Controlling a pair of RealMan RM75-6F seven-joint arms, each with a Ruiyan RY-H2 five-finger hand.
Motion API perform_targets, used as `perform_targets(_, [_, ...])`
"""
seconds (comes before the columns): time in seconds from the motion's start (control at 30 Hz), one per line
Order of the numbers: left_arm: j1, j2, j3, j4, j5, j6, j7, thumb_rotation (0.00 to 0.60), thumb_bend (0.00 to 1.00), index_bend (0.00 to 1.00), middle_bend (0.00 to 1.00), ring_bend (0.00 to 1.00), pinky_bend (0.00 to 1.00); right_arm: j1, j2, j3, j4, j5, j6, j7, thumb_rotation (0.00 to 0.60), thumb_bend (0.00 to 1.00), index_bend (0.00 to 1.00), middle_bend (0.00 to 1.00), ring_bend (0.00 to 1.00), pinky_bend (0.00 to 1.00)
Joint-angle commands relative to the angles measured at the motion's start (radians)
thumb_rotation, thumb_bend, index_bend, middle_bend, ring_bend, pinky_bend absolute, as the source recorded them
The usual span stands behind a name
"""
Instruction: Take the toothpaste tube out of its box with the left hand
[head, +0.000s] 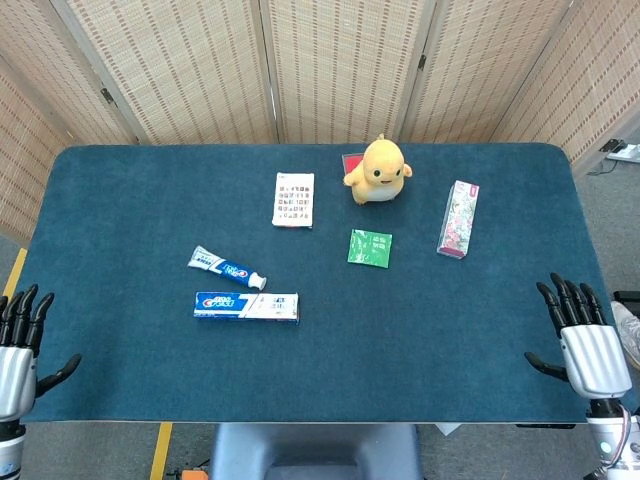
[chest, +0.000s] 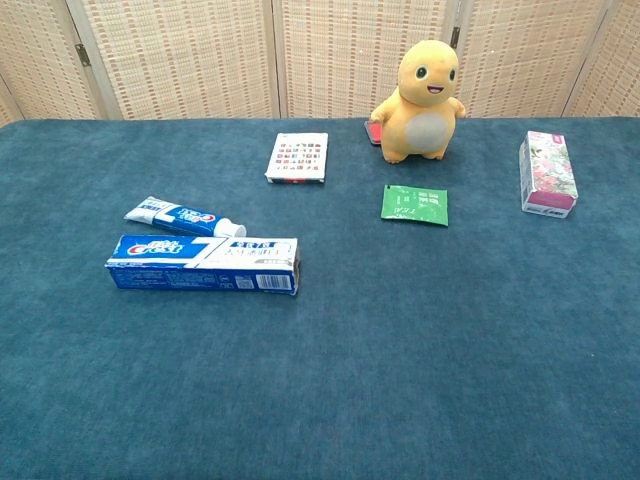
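Observation:
The blue and white toothpaste tube (head: 227, 268) (chest: 184, 215) lies on the blue table, outside its box, cap toward the right. The long blue toothpaste box (head: 246, 306) (chest: 203, 264) lies just in front of it, at a slight angle. My left hand (head: 17, 352) is at the table's front left corner, above the table top, fingers spread and holding nothing. Over the front right corner my right hand (head: 585, 347) is also spread with nothing in it. Neither hand shows in the chest view.
A yellow plush toy (head: 377, 171) (chest: 424, 89) stands at the back over a red item. A white card box (head: 293, 199) (chest: 298, 157), a green sachet (head: 370, 248) (chest: 415, 205) and a floral carton (head: 458, 219) (chest: 547, 173) lie around it.

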Motion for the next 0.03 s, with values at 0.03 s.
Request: perform_targets(0.03, [0.004, 0.025, 0.008, -0.055, -0.049, -0.092, 0.042, 0.6, 0.16, 0.07, 0.04, 0.0, 0.0, 0.002, 0.001, 0.001, 0.001, 0.0, -0.002, 0.003, 0.6, 0.11, 0.0, 0.0, 0.0, 0.0])
